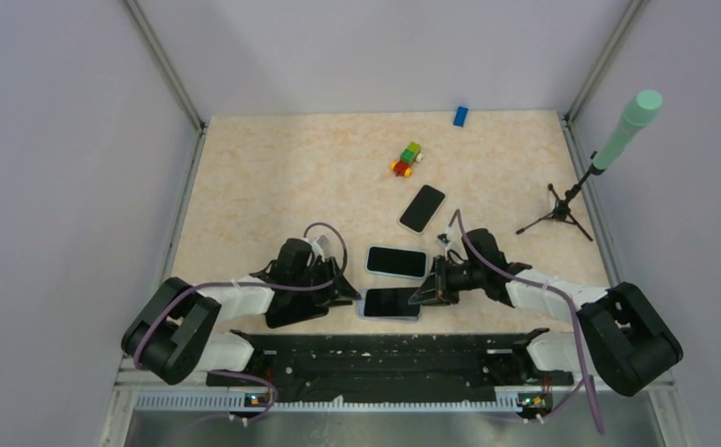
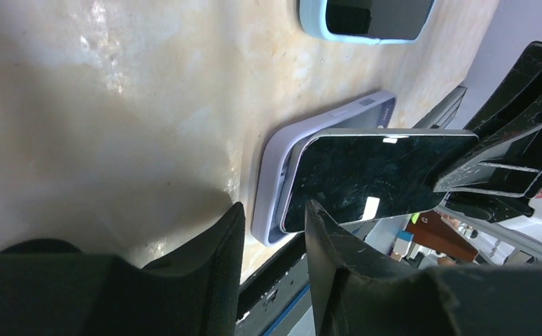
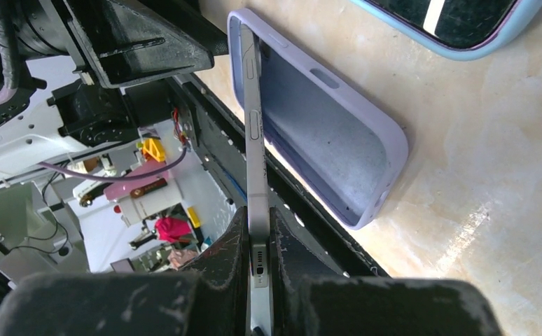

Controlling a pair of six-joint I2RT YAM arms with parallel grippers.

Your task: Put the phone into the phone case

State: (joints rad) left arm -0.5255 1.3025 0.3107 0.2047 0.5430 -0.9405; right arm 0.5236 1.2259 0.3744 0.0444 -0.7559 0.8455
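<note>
Beyond the lavender phone case (image 3: 324,133), on its far side, lies a second phone in a light blue case (image 1: 397,262). Farther out are a bare black phone (image 1: 422,208), a cluster of coloured toy blocks (image 1: 407,159) and a blue block (image 1: 460,115). Far to the case's right stands a tripod stand (image 1: 559,212). The black mounting rail (image 1: 385,358) runs just along the case's near side.

The case lies open side up on the table (image 1: 273,186). Its left end sits at the gap of the left gripper (image 2: 275,210), whose jaws are parted; contact cannot be told.

The phone (image 2: 373,171) is tilted, its left end down inside the case and its right end raised. The right gripper (image 3: 258,213) is clamped on its flat faces. It has a silver frame and a scuffed black screen.
</note>
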